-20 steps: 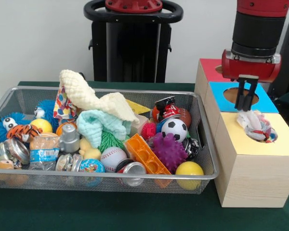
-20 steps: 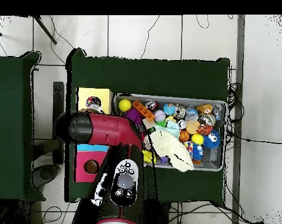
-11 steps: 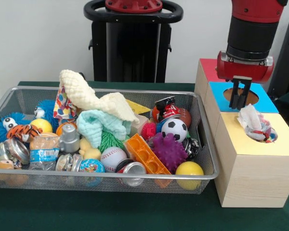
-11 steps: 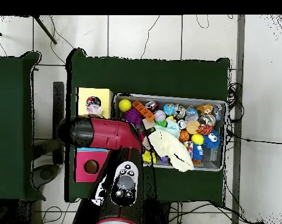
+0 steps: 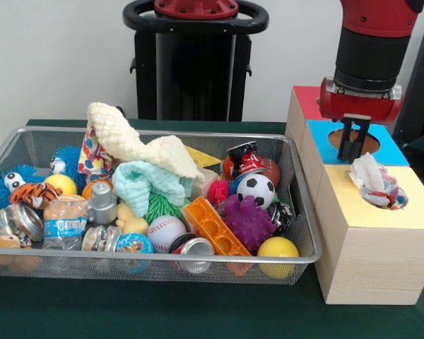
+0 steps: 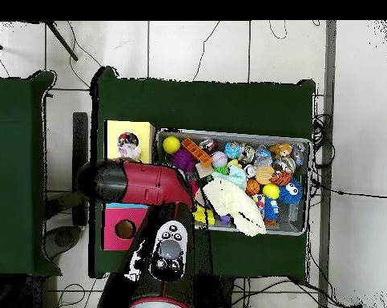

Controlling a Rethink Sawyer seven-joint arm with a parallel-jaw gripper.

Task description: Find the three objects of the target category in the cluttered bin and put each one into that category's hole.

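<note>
Front view showed the gripper [image 5: 352, 141] hanging above the blue section [image 5: 389, 150] of the wooden sorting box [image 5: 371, 261], directly over its round hole [image 5: 356, 142]. The two dark fingers [image 5: 358, 139] stood nearly together with only a narrow gap, and nothing was held between them. Just in front of the gripper, a crumpled cloth with a multicoloured print [image 5: 377, 183] sat in the hole of the yellow section [image 5: 417, 210], partly bulging above the rim. The red section [image 5: 307, 102] lay behind the blue one.

Beside the box stood the wire mesh bin [image 5: 28, 145], filled with mixed items. A cream knitted cloth [image 5: 127, 141] lay on top of the pile, with a mint green cloth [image 5: 147, 182] below it and a patterned cloth [image 5: 92, 155] at its side. Near the box-side end of the bin were a small soccer ball [image 5: 256, 189], a purple spiky ball [image 5: 248, 222], a yellow ball [image 5: 278, 248] and an orange plastic block [image 5: 213, 227]. A baseball [image 5: 165, 232] lay near the front wall.

Overhead view showed the red arm [image 6: 144, 183] crossing above the box, covering its blue section, with the cloth [image 6: 128, 146] visible in the yellow section [image 6: 140, 132].
</note>
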